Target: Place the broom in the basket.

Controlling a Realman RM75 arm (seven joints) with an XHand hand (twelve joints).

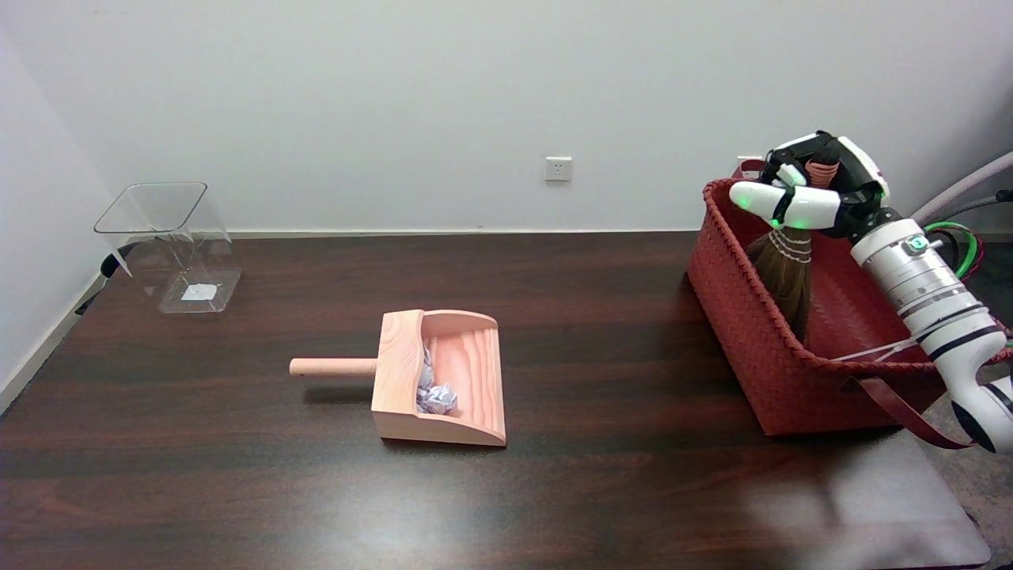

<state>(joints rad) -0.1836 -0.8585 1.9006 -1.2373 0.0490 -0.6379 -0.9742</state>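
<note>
Upright, the broom (787, 277), bristles down, hangs from the right hand (815, 190) inside the basket (760, 348).

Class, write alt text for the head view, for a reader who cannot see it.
The right hand holds a broom upright, bristles down inside a red basket at the dark table's right. A wooden dustpan with crumpled paper lies mid-table; a clear bin stands far left.

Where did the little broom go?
In the head view, the broom is at the far right, held upright by the right hand, with its bristles down inside the red basket.
</note>
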